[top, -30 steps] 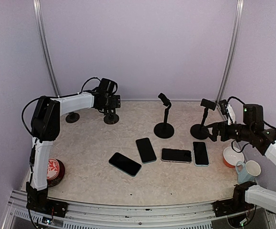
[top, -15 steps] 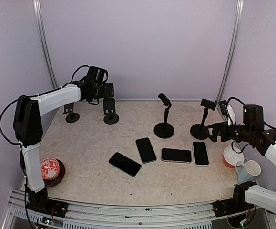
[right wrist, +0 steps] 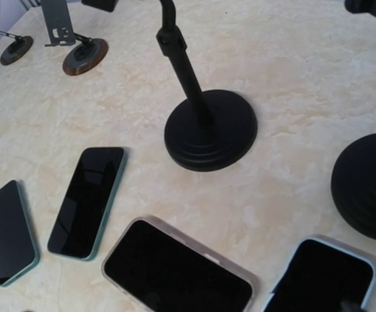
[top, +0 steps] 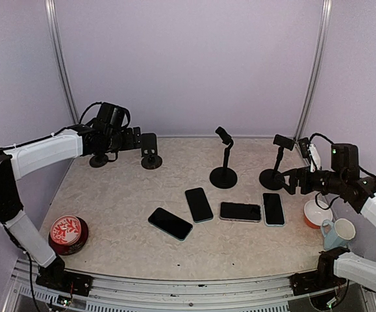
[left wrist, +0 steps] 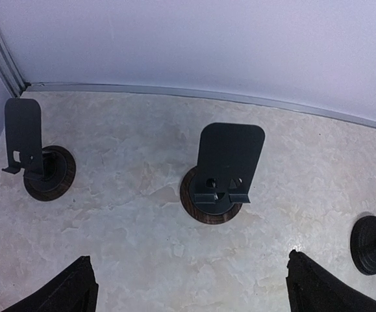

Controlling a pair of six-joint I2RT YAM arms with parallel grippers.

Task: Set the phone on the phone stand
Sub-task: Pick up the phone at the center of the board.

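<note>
Several dark-screened phones lie flat mid-table: one at the left (top: 170, 223), a teal-edged one (top: 199, 204), a grey-cased one (top: 240, 211) and a blue-cased one (top: 273, 208). A plate phone stand (top: 150, 153) on a round wooden base stands at the back left with nothing on it. My left gripper (top: 134, 138) hovers just left of it, open and holding nothing; in the left wrist view the stand (left wrist: 230, 166) lies ahead of the spread fingertips (left wrist: 67, 292). My right gripper (top: 291, 181) is open near the blue-cased phone (right wrist: 321, 276), beside the grey-cased one (right wrist: 178, 270).
A second plate stand (top: 98, 159) is at the far back left. Two black pole stands (top: 224, 162) (top: 275, 166) rise behind the phones. A red tin (top: 67, 233) sits front left; a bowl (top: 316, 213) and a mug (top: 339, 232) sit at the right edge.
My left arm has drawn back to the left, away from the plate stand it was over, leaving the stand bare. The right arm and the phones have not moved.
</note>
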